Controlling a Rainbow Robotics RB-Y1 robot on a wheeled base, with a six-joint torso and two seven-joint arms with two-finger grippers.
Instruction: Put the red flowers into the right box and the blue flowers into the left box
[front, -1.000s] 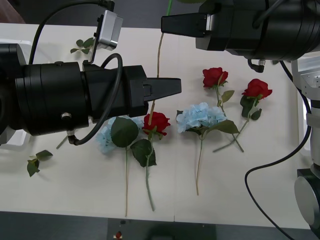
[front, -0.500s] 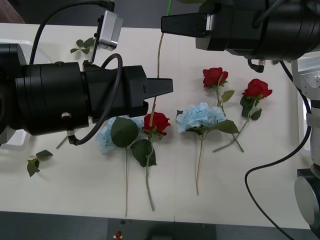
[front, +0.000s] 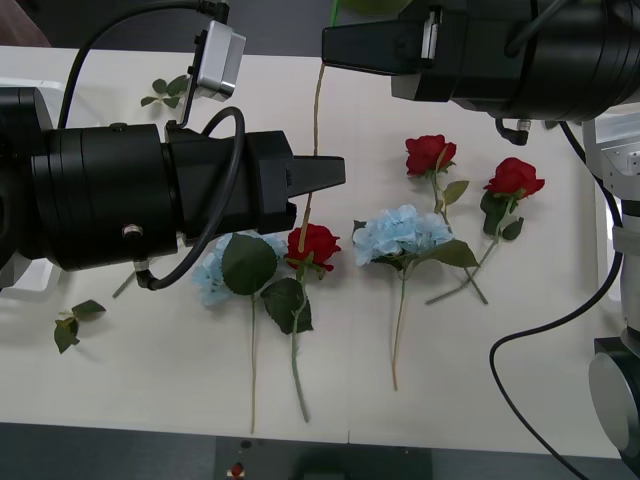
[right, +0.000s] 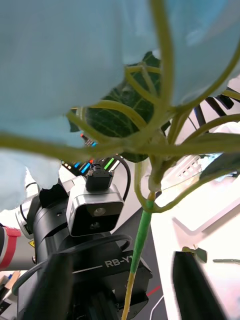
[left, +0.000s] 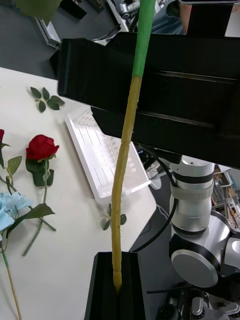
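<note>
One of the blue flowers (front: 318, 110) is off the table, its stem running up toward twelve o'clock in the front view. My left gripper (front: 335, 172) is clamped on the bare lower end of that stem; the left wrist view shows the black fingers (left: 105, 290) pressed together around it. My right gripper (front: 330, 45) sits higher up the same stem with its fingers (right: 55, 285) apart, and the stem passes between them untouched, with the pale-blue head (right: 75, 50) right against that wrist camera.

Two more blue flowers (front: 402, 232) and three red flowers (front: 428, 152) lie on the table (front: 150, 370) from the centre out to three o'clock. The right box (left: 107, 160) lies beside the right arm's base.

My worry is leverage. The hold is at the far end of a long, thin stem under a heavy head, so a quick swing could pivot the bloom in the grip or pull it loose. It could also snag on the right fingers.
</note>
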